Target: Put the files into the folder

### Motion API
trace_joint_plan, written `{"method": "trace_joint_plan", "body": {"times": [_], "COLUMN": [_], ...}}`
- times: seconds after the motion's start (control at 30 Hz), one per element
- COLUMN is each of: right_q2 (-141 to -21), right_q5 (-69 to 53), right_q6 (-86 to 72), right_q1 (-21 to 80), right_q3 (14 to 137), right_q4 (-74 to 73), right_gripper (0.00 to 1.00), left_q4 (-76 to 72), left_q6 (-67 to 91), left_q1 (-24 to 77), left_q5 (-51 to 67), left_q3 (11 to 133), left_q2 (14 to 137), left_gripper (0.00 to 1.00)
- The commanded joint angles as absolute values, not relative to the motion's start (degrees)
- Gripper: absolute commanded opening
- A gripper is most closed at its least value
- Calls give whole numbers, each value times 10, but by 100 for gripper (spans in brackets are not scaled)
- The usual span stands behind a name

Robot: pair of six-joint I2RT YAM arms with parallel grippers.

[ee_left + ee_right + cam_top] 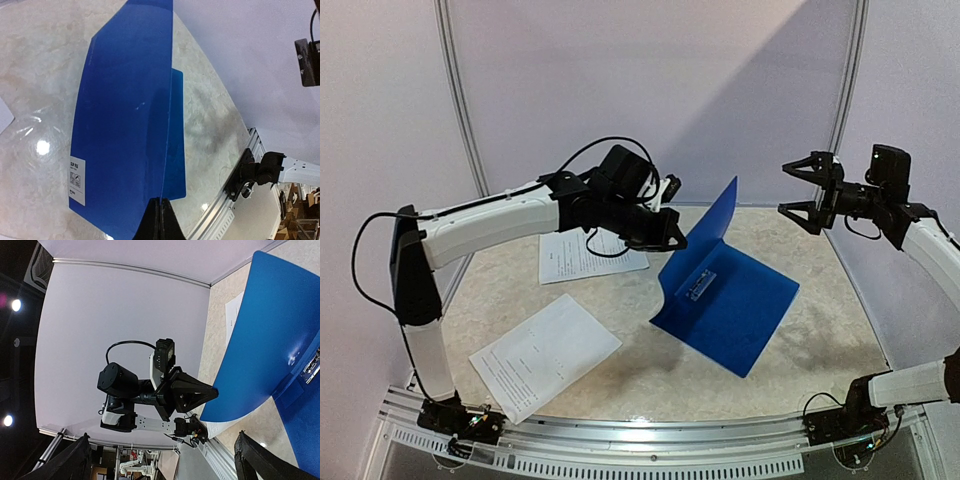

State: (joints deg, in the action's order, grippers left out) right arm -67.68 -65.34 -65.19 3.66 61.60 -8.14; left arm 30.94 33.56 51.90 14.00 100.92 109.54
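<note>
The blue folder (728, 292) lies open in the middle of the table, its back cover flat and its front cover (712, 225) lifted upright. My left gripper (672, 232) is shut on the edge of that front cover; in the left wrist view the fingers (161, 220) pinch the thin blue edge (125, 125). A metal clip (698, 284) shows along the spine. Two files lie on the table: one (544, 355) at the front left and one (588, 255) behind the left arm. My right gripper (807, 192) is open and empty, raised at the right, facing the folder (270, 340).
The aluminium rail (650, 445) runs along the table's near edge with both arm bases on it. White walls and a curved frame pole (460, 100) close the back. The left arm (165, 390) shows in the right wrist view.
</note>
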Motion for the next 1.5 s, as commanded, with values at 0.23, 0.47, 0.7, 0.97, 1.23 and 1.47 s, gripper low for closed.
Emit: {"method": "trace_joint_plan", "body": {"times": [0.23,0.47,0.7,0.97,1.23,1.47], "right_q2": [-678,-708,-790,-929,-942,-943], "right_q5": [-658,-595,-445,-452,-408,-350], "right_q6": [-648,-425,-132,-83,-41,8], "right_q1": [34,41,157,183,191,190], "right_q3": [615,529,523,568,515,509], "right_q4": [-71,-52,-156,-198,-214,-251], "right_gripper": [99,99,90,74,69,43], "left_q4": [294,258,204,172,70,84], "left_q6": [386,384,384,382,443,432], "left_q1": [445,432,432,431,433,449], "left_q5": [132,141,143,117,142,128], "left_q3": [818,727,642,548,422,411], "left_q2": [954,915,872,802,743,742], "left_gripper": [0,0,0,0,0,0]}}
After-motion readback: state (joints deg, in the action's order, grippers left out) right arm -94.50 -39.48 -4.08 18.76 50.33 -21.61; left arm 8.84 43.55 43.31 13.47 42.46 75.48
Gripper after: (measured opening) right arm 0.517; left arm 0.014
